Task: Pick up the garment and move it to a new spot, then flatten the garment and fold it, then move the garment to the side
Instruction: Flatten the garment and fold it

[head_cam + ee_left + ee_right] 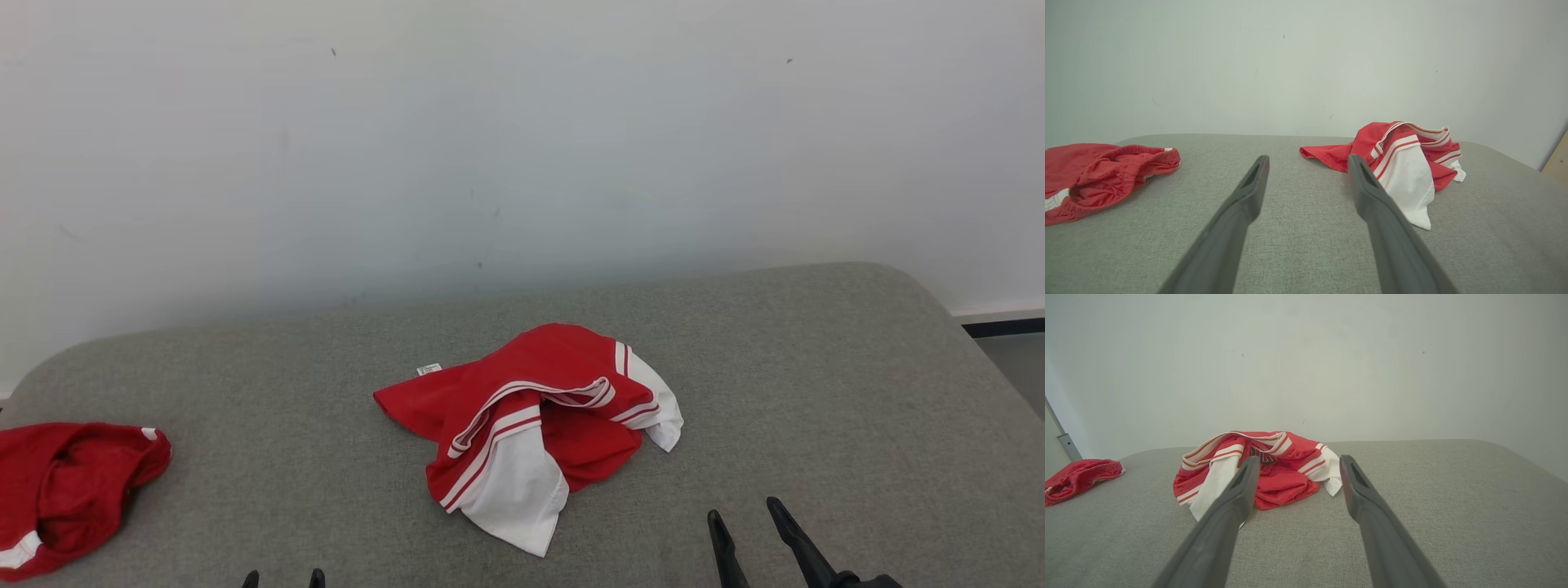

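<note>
While both arms sit low at the near edge of the grey fabric-covered counter [816,392], the garment [531,416] lies in a crumpled heap near the middle of it, touched by neither gripper. It is a red sports shirt with white panels and red-and-white striped trim. One white panel spills toward the near side, another pokes out on the robot's right, and a small white label [429,369] sticks out at the far left of the heap.

From above, the right gripper [743,508] shows near the bottom, its two dark fingers spread apart and empty, just to the right of the garment's near white panel and apart from it. Only the two fingertips of the left gripper [283,578] peek in at the bottom edge, also parted with nothing between them, and farther from the heap.

Along the left gripper's [1308,157] own fingers, the garment [1404,171] sits ahead and to the right; along the right gripper's [1299,457], the garment [1286,482] lies almost straight ahead.

Well off on the robot's left lies a second red piece of clothing [73,482], bunched, with a bit of white trim. A plain pale wall [522,147] rises behind the counter.
</note>
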Tool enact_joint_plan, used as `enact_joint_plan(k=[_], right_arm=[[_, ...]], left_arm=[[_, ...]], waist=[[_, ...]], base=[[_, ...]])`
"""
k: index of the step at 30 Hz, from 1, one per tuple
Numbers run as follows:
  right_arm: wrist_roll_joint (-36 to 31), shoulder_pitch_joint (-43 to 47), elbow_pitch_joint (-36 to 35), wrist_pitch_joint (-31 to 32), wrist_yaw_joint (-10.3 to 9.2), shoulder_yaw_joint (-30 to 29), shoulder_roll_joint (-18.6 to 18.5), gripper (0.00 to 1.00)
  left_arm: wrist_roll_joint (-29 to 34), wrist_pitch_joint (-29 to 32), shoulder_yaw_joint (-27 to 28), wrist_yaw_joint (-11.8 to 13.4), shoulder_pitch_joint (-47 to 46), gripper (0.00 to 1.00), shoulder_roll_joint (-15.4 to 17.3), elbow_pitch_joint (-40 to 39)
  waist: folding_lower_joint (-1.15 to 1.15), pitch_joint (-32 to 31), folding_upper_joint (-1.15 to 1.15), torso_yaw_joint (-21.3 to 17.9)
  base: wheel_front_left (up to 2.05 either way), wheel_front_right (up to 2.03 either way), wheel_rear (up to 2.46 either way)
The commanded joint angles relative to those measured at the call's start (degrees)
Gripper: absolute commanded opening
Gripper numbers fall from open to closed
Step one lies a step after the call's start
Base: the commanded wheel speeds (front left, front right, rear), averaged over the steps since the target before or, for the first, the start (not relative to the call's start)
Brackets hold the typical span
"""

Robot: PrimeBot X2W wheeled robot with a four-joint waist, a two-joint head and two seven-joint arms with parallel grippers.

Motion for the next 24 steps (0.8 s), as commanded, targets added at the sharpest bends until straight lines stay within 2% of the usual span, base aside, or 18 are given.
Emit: enact_joint_plan(k=[1,5,8,16,24], right_arm=[[-0.1,-0.2,0.0,-0.1,0.02,0.2,-0.3,1.0],[0.0,-0.8,0.0,-0.1,0.02,0.5,-0.4,1.0],[-0.1,-1.3,-0.1,-0.1,0.02,0.7,-0.5,1.0],[0.0,-3.3,0.3,-0.1,0.02,2.0,-0.9,1.0],[-0.2,-5.0,0.3,-0.1,0.02,2.7,-0.8,1.0]], left_arm=[[-0.2,-0.2,0.0,0.3,-0.3,1.0,0.0,0.3],[-0.8,-0.2,0.0,0.0,-1.4,1.0,0.0,1.9],[-1.8,-0.2,-0.9,-1.1,-3.4,1.0,0.0,4.7],[-4.5,-0.2,-5.3,-4.4,-11.8,1.0,0.0,16.9],[-3.5,-0.2,-7.6,-5.0,-20.4,1.0,0.0,26.4]], waist=[[0.0,0.0,0.0,-0.1],[0.0,0.6,0.0,-0.7],[0.0,1.3,0.0,-1.3],[0.0,4.2,0.0,-4.2],[0.0,8.0,0.0,-7.5]], base=[[0.0,0.0,0.0],[0.0,0.0,0.0],[0.0,0.0,0.0],[0.0,0.0,0.0],[0.0,0.0,0.0]])
